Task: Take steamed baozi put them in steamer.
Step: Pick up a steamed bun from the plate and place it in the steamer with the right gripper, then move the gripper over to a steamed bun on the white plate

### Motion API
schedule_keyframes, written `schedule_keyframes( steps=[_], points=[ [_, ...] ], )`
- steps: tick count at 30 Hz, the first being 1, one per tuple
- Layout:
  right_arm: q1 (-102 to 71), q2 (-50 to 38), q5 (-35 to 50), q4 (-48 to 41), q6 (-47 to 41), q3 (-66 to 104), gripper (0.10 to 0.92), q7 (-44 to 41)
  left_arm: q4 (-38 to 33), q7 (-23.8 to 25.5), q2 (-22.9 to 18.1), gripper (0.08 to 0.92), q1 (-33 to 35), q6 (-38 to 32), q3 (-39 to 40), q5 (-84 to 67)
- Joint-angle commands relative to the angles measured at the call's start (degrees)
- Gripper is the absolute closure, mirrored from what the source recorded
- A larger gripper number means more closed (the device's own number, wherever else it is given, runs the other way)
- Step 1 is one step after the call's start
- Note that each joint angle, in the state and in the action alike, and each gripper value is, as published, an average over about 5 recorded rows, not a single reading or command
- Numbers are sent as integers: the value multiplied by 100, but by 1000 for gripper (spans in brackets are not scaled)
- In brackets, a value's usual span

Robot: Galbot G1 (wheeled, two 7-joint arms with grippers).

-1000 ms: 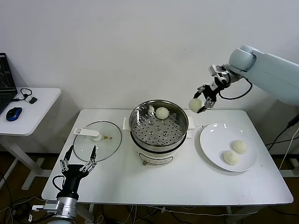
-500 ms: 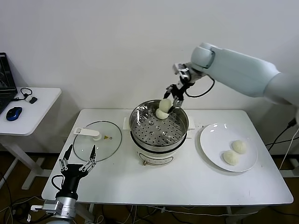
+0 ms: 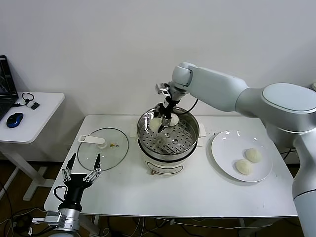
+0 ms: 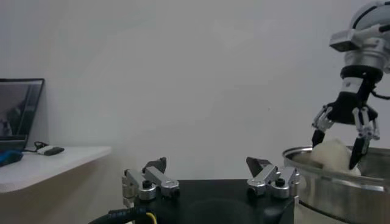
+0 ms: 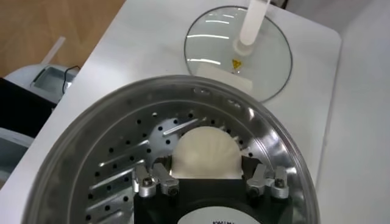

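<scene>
Reaching over the far rim of the steamer point(image 3: 168, 134), my right gripper point(image 3: 162, 118) holds a steamed baozi point(image 3: 155, 124) between its fingers, low over the far-left part of the perforated tray; whether the bun touches the tray I cannot tell. A second baozi point(image 3: 173, 120) sits just right of it against the far wall. From the right wrist, the held bun point(image 5: 205, 153) fills the gap between the fingers above the holes. Two more baozi point(image 3: 253, 155) point(image 3: 244, 167) wait on the white plate point(image 3: 226, 148) at the table's right. The glass lid point(image 3: 103, 149) lies flat left of the steamer. My left gripper point(image 3: 81, 174) sits idle at the near-left table edge, fingers spread.
</scene>
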Motion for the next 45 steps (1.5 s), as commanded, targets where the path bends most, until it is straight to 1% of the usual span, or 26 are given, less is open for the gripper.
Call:
schedule_keyframes(
  steps=[1, 20, 26, 29, 36, 41, 45],
  points=[
    [-300, 385, -113, -538, 32, 44, 287, -26, 9, -3, 9, 177, -7, 11, 9, -14],
    [-423, 366, -197, -544, 59, 90, 287, -21, 24, -5, -14, 177, -4, 10, 26, -15],
    [-411, 303, -204, -448, 53, 124, 215, -29, 26, -7, -21, 177, -16, 16, 18, -29],
    [-353, 197, -188, -311, 39, 148, 204, -29, 18, -8, -23, 177, -13, 20, 16, -34],
    [219, -414, 9, 315, 76, -24, 203, -105, 10, -8, -28, 177, -8, 22, 26, -25],
    [783, -1175, 21, 862, 194, -197, 203, -198, 4, -8, -25, 177, -11, 43, 32, -26],
    [1088, -1757, -90, 1077, 349, -235, 203, -250, 11, -8, -17, 177, -38, 77, 48, -11]
  ],
)
